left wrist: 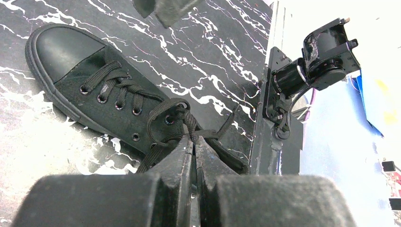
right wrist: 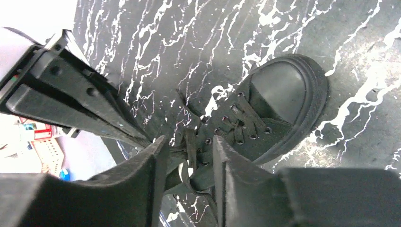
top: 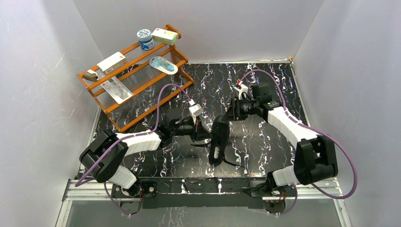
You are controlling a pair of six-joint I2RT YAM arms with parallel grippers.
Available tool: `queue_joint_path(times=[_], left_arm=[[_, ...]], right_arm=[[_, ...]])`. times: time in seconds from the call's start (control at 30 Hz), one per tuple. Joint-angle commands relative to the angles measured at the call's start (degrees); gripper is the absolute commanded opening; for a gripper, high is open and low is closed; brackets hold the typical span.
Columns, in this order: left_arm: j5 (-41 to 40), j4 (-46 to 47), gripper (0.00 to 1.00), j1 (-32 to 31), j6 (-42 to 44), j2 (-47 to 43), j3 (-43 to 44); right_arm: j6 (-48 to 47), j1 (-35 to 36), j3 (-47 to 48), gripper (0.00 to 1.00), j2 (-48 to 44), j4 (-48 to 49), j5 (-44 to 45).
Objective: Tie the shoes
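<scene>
A black low-top shoe (top: 218,142) lies mid-table between the arms, its toe cap (left wrist: 66,47) pointing away from the arm bases. In the left wrist view my left gripper (left wrist: 194,138) is shut on a black lace (left wrist: 189,124) just above the top eyelets, beside a lace loop (left wrist: 158,111). It reaches in from the shoe's left side (top: 206,135). My right gripper (right wrist: 188,144) stands open over the same eyelet area of the shoe (right wrist: 279,109). A lace strand (right wrist: 189,149) runs between its fingers without being pinched. This gripper (top: 226,118) hangs by the toe end.
A wooden rack (top: 142,78) holding packets and a small tub stands at the back left. White walls close in both sides. The right arm's base motor (left wrist: 321,56) and the table's metal front rail (top: 203,187) lie near the shoe's heel.
</scene>
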Motion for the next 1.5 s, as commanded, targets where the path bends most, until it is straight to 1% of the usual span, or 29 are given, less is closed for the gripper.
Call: queue_joint_path(times=[0.0, 0.03, 0.07, 0.1, 0.3, 0.4, 0.53, 0.67, 0.8, 0.87, 0.9, 0.93, 1.03, 1.07, 1.2, 1.37, 1.47], left_arm=[[-0.67, 1.26, 0.0, -0.27, 0.33, -3.78, -1.08], [-0.67, 1.26, 0.0, -0.3, 0.11, -3.88, -1.21], [-0.49, 1.3, 0.0, -0.3, -0.04, -3.9, -1.19], [-0.18, 1.31, 0.0, -0.3, -0.17, -3.84, -1.23], [0.3, 1.28, 0.0, -0.3, -0.48, -3.9, -1.12], [0.41, 1.26, 0.0, -0.3, -0.68, -3.93, -1.02], [0.31, 1.24, 0.0, -0.3, -0.67, -4.15, -1.01], [0.47, 1.2, 0.0, -0.26, -0.8, -4.11, -0.85], [0.67, 0.94, 0.0, -0.3, -0.76, -4.23, -0.75], [0.68, 0.86, 0.0, -0.28, -0.84, -4.47, -0.75], [0.67, 0.82, 0.0, -0.3, -0.84, -4.58, -0.82], [0.62, 0.75, 0.0, -0.3, -0.92, -4.67, -0.9], [0.53, -0.16, 0.0, -0.3, -1.02, -5.09, -1.12], [0.37, -0.73, 0.0, -0.3, -1.02, -5.34, -1.37], [-0.91, -3.85, 0.0, -0.3, -1.58, -6.63, -3.26], [-2.95, -6.89, 0.0, -0.3, -4.46, -7.72, -5.23], [-3.74, -9.45, 0.0, -0.3, -4.54, -7.36, -5.15]], right_arm=[[-7.66, 0.3, 4.13, 0.38, 3.91, -7.32, 1.48], [-8.81, 0.73, 4.68, 0.31, 5.14, -8.02, 0.97], [-9.77, 1.42, 5.05, 0.29, 6.31, -8.37, 0.54], [-10.13, 2.06, 5.3, 0.28, 7.37, -8.37, -0.01], [-9.05, 3.28, 5.22, 0.35, 10.12, -6.15, -1.77], [-8.71, 3.68, 4.36, 0.35, 11.33, -5.89, -4.46], [-8.54, 4.32, 2.36, 0.38, 10.72, -4.77, -4.82], [-7.82, 5.29, 0.62, 0.38, 9.92, -3.68, -5.18], [-7.78, 5.58, -0.51, 0.36, 9.86, -3.31, -5.13], [-7.67, 5.6, -0.84, 0.34, 9.54, -2.94, -4.55], [-7.65, 5.6, -0.88, 0.32, 9.43, -2.89, -3.99], [-7.72, 5.58, -0.81, 0.27, 9.28, -2.96, -3.35], [-7.25, 5.6, -0.31, 0.1, 8.66, -2.9, -1.94], [-6.97, 5.6, -0.05, 0.06, 8.3, -2.89, -1.51], [-5.88, 5.56, 0.4, 0.0, 6.22, -2.89, 0.81], [-5.1, 5.6, -1.93, 0.0, 3.38, -0.15, -0.96], [-5.66, 5.6, -2.9, 0.0, 2.85, 1.14, -3.36]])
